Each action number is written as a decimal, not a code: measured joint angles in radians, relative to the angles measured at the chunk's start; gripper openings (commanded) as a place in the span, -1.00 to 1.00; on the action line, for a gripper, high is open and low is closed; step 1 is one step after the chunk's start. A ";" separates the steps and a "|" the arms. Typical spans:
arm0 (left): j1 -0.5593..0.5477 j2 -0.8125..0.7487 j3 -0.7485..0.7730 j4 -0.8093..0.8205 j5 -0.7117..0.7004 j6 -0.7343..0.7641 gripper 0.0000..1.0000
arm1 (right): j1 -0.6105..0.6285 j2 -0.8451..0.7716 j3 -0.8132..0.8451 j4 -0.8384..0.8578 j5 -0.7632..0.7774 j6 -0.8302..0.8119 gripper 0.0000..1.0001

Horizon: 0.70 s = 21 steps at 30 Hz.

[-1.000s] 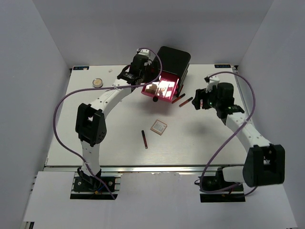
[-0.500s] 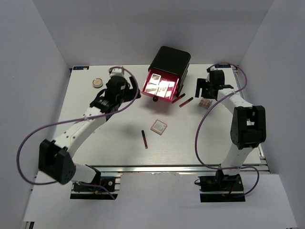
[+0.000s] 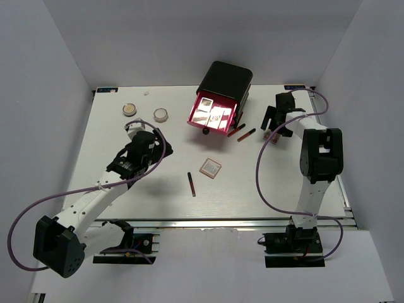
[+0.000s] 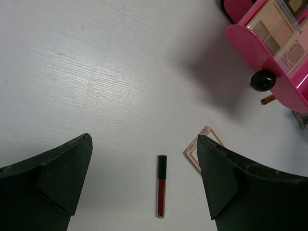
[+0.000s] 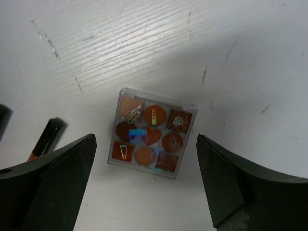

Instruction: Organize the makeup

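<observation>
Your right gripper [image 5: 144, 144] gapes wide, empty, over a clear square palette of orange-brown pans [image 5: 151, 139] at the white table's [image 3: 252, 183] 2 o'clock. Your left gripper [image 4: 144, 144] is spread too, with a dark red stick [image 4: 161, 185], perhaps lip gloss, at its 6 o'clock.

Left arm [image 3: 95, 196]: base link swung out to the left, then one long low diagonal reach forward and right, wrist over the mid-left of the workspace. Left claw [image 4: 143, 144] points aslant, jaws spread wide, nothing between the dark fingers [image 4: 57, 173]. Right arm [image 3: 319, 158]: stands tall and folded at the elbow, forearm reaching to the far right side. Right claw [image 5: 145, 139] faces down at a tilt, jaws also spread wide, gripping nothing.
</observation>
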 measured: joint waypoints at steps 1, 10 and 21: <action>0.000 -0.002 -0.002 -0.005 -0.003 -0.008 0.96 | 0.000 0.015 0.011 -0.003 0.006 0.006 0.79; 0.000 0.001 -0.024 -0.020 -0.005 -0.056 0.96 | 0.000 0.051 0.034 -0.006 0.028 0.038 0.79; 0.000 0.018 -0.029 -0.026 -0.005 -0.078 0.96 | 0.001 0.080 0.034 0.004 0.045 0.029 0.57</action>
